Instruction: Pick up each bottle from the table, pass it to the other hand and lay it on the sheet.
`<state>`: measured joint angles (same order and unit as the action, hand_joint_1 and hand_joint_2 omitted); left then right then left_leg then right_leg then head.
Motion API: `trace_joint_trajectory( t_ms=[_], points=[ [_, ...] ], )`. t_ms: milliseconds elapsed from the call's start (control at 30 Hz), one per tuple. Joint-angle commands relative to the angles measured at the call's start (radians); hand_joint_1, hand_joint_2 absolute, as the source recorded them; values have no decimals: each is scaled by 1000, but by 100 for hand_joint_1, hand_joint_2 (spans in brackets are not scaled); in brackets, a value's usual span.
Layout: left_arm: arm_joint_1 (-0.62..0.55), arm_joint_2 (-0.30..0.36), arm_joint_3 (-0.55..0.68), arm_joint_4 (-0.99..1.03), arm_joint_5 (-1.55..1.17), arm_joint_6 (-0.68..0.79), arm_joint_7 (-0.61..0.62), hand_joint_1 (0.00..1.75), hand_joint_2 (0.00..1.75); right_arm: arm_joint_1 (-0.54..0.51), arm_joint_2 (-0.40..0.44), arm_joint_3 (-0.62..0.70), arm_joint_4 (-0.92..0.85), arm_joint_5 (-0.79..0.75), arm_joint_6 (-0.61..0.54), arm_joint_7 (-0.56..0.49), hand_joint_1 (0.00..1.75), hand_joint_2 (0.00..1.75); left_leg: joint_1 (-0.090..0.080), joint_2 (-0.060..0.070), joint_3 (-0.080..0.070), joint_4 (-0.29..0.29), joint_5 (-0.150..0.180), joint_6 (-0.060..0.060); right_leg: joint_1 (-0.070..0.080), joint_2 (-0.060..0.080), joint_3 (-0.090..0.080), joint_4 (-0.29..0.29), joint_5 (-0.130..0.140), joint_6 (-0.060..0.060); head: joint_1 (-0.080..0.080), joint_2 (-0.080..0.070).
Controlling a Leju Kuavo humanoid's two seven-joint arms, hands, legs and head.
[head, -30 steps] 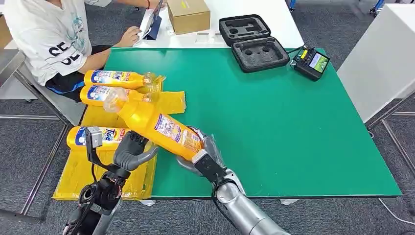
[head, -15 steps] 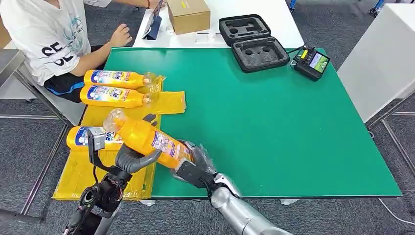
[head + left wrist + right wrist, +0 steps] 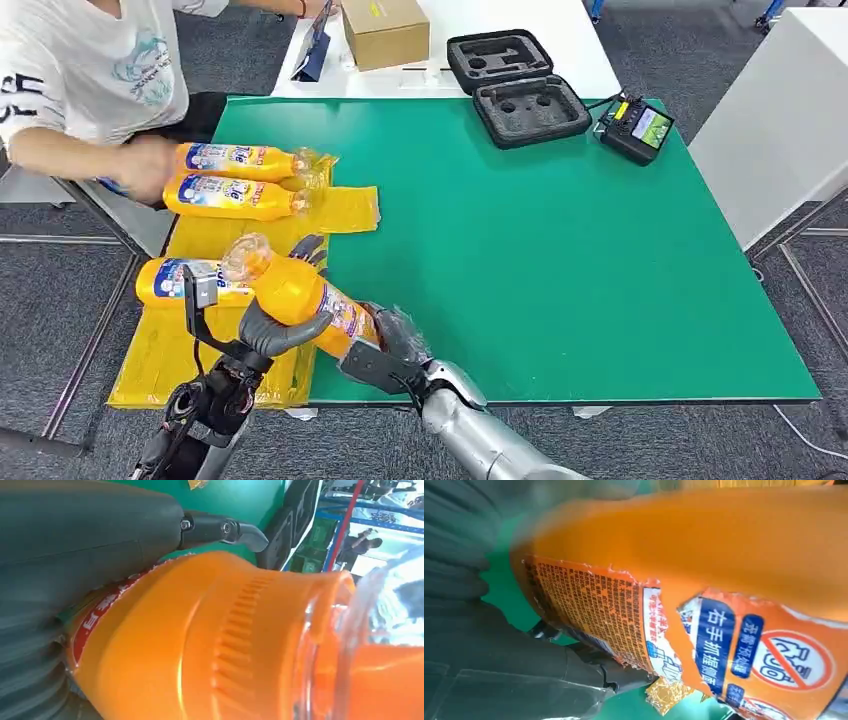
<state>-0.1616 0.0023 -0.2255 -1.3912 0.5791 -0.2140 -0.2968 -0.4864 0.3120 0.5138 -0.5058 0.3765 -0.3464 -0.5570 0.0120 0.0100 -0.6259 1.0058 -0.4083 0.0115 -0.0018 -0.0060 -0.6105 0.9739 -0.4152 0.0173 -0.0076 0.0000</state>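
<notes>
Over the counter's (image 3: 560, 250) near edge, both the right hand (image 3: 385, 345) and left hand (image 3: 275, 325) grip the orange bottle (image 3: 300, 295). Judging from this, the left should clamp firmly before the right lets go.

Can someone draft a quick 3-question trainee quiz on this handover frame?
1. True or false: both hands touch the orange bottle.
2. How many bottles lie on the yellow sheet? A) two B) three C) five
3. Which hand grips the bottle's base end?

Key:
1. True: the left hand wraps its middle while the right hand holds on.
2. B
3. The right hand
</notes>
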Motion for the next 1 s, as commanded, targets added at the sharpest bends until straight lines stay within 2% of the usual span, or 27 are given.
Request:
trace_joint_trajectory(
  t_ms=[33, 67, 100, 267, 333, 400, 433, 467, 500, 533, 600, 733, 767, 833, 933, 1000],
  points=[
    [-69, 2, -43, 74, -8, 33, 6, 3, 175, -21, 24, 62, 49, 33, 24, -9, 173, 175, 0, -3, 5, 0, -2, 0, 0, -2, 5, 0, -2, 0, 0, 0],
    [-71, 0, -39, 75, -6, 45, 0, 140, 175, -21, 26, 59, 48, 35, 27, -9, 175, 175, 0, -2, 4, 0, -1, 0, 0, -2, 4, 0, -2, 0, 0, 0],
    [-73, 2, -40, 75, -8, 56, -6, 175, 175, -21, 27, 55, 45, 39, 28, -9, 175, 175, 0, -2, 3, 0, -1, 0, 0, -1, 3, 0, -1, 0, 0, 0],
    [-67, 11, -37, 71, -7, 73, -16, 175, 175, -24, 22, 33, 41, 40, 26, -18, 171, 175, 0, -2, 3, 0, -1, 0, 0, -1, 3, 0, -1, 0, 0, 0],
    [-68, 11, -36, 71, -6, 77, -22, 175, 175, -24, 23, 25, 42, 45, 28, -24, 175, 175, 0, -2, 3, -1, -1, 0, 0, -2, 4, 0, -2, 0, 0, 0],
    [-73, 11, -32, 72, -5, 83, -31, 175, 175, -21, 24, 13, 36, 43, 25, -36, 162, 175, 0, -3, 4, -1, -1, 0, 0, -2, 5, 0, -2, 0, 0, 0],
    [-75, 11, -29, 72, -5, 86, -34, 175, 175, -21, 25, 7, 33, 41, 25, -41, 152, 175, 0, -3, 7, -1, -2, 0, 0, -2, 7, 0, -3, 0, 0, 0],
    [-78, 12, -28, 72, -5, 87, -34, 175, 175, -20, 25, 1, 30, 38, 25, -45, 115, 175, 0, -3, 7, 0, -3, 0, -1, -2, 8, 1, -4, 0, 0, 0],
    [-80, 12, -24, 72, -4, 90, -36, 175, 175, -20, 24, -3, 26, 38, 17, -49, 5, 175, 0, -3, 6, 0, -2, 0, 0, -2, 7, 0, -3, 0, 0, 0],
    [-83, 11, -21, 75, -3, 93, -38, 175, 175, -19, 25, -11, 22, 32, 12, -53, 0, 175, 0, -4, 7, 0, -3, 0, 0, -2, 8, 1, -4, 0, 0, 0],
    [-87, 12, -14, 74, -1, 100, -44, 175, 175, -13, 24, -35, -3, 11, -7, -89, 0, 175, 0, -3, 6, 0, -2, 0, 0, -2, 6, 0, -3, 0, 0, 0],
    [-88, 14, -13, 74, -1, 100, -44, 175, 175, -15, 24, -35, -4, 11, -6, -89, 0, 175, 0, -1, 1, -1, 0, 0, -1, -1, 1, 0, 0, 0, 0, 0],
    [-88, 14, -13, 74, -1, 100, -44, 175, 175, -15, 24, -35, -4, 11, -6, -89, 0, 0, 0, -2, 5, -1, -1, 0, -1, -1, 5, 0, -2, 0, 0, 0],
    [-85, 12, 1, 70, 1, 112, -57, 175, 175, -4, 19, -49, -38, -6, -7, -115, 0, 0, 0, -1, 2, -1, 0, 0, -1, -1, 2, 0, -1, 0, 0, 0],
    [-79, 7, 41, 53, -10, 140, -82, 175, 175, 16, -1, -55, -122, -25, 5, -140, 0, 0, 0, -2, 5, -1, -2, 0, -1, -1, 5, 0, -2, 0, 0, 0],
    [-80, 8, 76, 46, -47, 183, -107, 175, 175, 54, -27, -45, -256, -52, 7, -141, 0, 0, -1, -1, 3, -1, -1, 0, -1, 0, 3, 0, -1, 0, 0, 0]
  ],
)
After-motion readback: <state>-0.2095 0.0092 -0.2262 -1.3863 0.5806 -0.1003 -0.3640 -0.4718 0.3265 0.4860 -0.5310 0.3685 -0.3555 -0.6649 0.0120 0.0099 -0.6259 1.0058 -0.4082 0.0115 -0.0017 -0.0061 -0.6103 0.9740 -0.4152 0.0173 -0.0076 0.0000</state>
